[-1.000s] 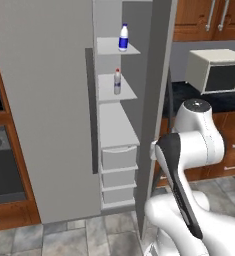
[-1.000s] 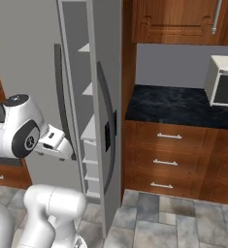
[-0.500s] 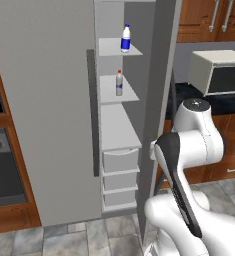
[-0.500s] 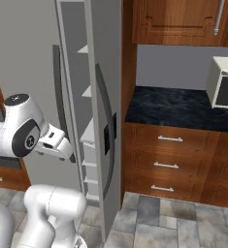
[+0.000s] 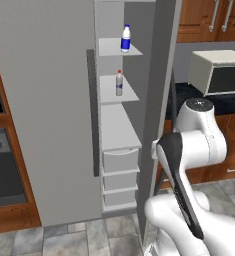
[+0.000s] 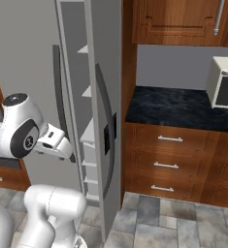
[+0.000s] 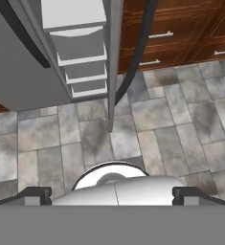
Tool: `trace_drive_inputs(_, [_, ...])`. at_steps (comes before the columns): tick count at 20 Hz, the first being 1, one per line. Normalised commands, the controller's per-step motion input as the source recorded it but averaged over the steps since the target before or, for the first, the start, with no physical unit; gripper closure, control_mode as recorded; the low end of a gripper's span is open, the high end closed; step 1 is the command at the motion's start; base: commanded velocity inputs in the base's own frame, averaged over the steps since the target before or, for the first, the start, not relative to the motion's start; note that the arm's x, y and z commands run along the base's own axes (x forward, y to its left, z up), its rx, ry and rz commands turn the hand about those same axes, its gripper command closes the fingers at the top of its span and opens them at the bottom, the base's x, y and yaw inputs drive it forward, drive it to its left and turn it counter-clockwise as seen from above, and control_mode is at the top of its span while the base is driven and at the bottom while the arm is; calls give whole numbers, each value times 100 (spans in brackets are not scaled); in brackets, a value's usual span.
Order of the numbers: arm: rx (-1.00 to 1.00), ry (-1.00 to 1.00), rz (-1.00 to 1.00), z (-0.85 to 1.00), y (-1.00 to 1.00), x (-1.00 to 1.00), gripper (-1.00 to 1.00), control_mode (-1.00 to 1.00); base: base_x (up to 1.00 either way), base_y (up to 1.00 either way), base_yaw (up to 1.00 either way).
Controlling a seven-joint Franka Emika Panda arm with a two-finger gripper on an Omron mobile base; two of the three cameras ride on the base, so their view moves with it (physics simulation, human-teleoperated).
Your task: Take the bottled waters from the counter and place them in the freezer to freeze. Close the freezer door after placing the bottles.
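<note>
From the left base view, you see the freezer door (image 5: 49, 110) ajar, the blue-capped bottle (image 5: 125, 38) on the upper shelf and the red-capped bottle (image 5: 119, 83) one shelf below. From the right, the door's edge (image 6: 69, 97) stands out beside the counter (image 6: 183, 106). In the hand view your gripper (image 7: 112, 194) is spread wide, holding nothing, over the floor (image 7: 147, 129)

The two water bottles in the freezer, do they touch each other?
Apart. The left base view shows the blue-capped bottle on the upper shelf and the red-capped bottle on the shelf below.
</note>
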Motion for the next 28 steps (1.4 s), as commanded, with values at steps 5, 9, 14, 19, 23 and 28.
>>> trace_drive_inputs(5, [12,-9,19,50,-70,-33,-100,-100,0,0,0])
trace_drive_inputs(9, [22,-6,25,11,-86,-9,-100,-100,0,0,0])
trace_drive_inputs(14, [28,-7,41,0,-89,12,-100,-100,0,0,0])
trace_drive_inputs(19, [8,-26,52,-29,-44,34,-100,-100,0,0,0])
trace_drive_inputs(23, [5,-28,51,-43,-48,57,-100,-100,0,0,0])
trace_drive_inputs(28, [5,-19,41,-41,-50,25,-100,-100,0,0,0])
